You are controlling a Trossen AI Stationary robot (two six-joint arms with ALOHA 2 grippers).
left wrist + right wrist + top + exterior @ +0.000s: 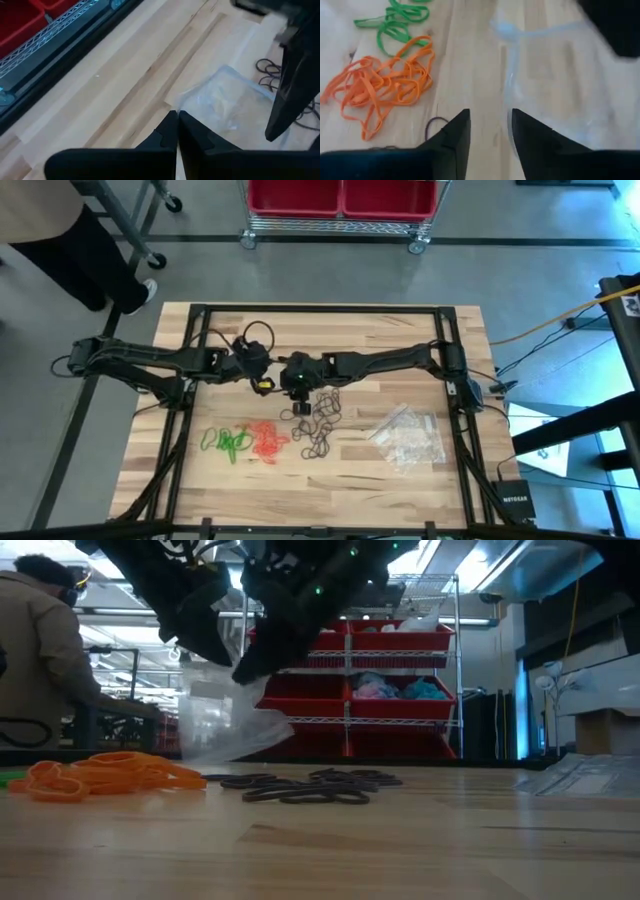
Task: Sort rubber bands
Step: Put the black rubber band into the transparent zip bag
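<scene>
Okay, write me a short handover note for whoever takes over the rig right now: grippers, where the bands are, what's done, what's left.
Left gripper: shut, raised over mid-table, pinching the clear bag.
Right gripper: open, raised beside it at the bag's edge, holding nothing.
Green bands, orange bands and black bands: three separate piles on the table.
Spare bags: heaped toward the right.
Done: colours separated.
Left: none of the piles looks bagged yet; bagging them is probably next.

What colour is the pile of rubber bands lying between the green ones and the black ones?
Orange-red. The middle pile shows best in the right wrist view.
</scene>
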